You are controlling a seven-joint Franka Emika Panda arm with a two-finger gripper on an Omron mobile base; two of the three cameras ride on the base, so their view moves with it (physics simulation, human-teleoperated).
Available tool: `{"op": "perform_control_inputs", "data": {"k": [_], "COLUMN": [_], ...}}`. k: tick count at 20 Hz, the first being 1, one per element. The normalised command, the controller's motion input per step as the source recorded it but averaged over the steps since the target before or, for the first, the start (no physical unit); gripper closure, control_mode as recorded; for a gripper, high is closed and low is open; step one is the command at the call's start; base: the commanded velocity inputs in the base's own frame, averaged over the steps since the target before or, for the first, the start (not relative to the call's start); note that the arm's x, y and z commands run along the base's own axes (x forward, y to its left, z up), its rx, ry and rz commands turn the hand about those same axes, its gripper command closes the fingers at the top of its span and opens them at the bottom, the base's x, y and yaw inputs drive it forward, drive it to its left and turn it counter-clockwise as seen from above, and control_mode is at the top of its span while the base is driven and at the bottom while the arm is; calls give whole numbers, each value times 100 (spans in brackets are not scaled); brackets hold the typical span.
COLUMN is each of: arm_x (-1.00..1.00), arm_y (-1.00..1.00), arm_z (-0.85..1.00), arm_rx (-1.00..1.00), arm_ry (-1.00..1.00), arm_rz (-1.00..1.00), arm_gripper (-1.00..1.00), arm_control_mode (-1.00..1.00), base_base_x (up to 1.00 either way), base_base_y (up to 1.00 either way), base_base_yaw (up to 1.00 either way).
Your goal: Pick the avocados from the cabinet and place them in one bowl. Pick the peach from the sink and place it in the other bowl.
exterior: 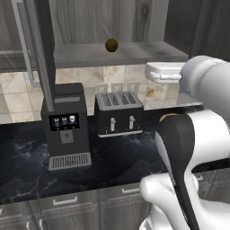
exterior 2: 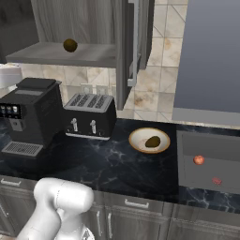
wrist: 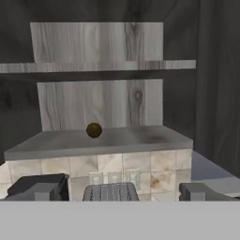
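One avocado on cabinet shelf, 2nd in bowl.

Arm rises at five o'clock in the left base view, at seven o'clock in the right; gripper spread wide, holding nothing, fingertips level.

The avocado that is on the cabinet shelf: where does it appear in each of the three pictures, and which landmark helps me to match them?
Left base view: the avocado sits top centre on the cabinet shelf, above the toaster.
Right base view: the avocado is upper left on the shelf, above the toaster's left end.
Hand view: the avocado is left of centre on the shelf.
Shared landmark: the toaster, below the shelf in every view.
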Motion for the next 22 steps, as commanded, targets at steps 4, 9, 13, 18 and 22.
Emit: {"op": "perform_control_inputs", "data": {"k": [4, 9, 13, 18, 22], "arm_x": [38, 60, 82, 76, 46], "arm_y": [1, 0, 0, 4, 5], "arm_z": [6, -1, -1, -11, -21], "arm_rx": [0, 0, 0, 2, 3], "arm_ry": [13, 16, 13, 11, 0], "arm_rz": [2, -1, 7, 6, 6], "arm_gripper": [-100, -100, -100, -100, -100], "arm_control_mode": [-100, -100, -100, -100, -100], "base_base_x": [0, 0, 0, 0, 0], "base_base_y": [0, 0, 0, 0, 0], "base_base_yaw": [0, 0, 0, 0, 0]}}
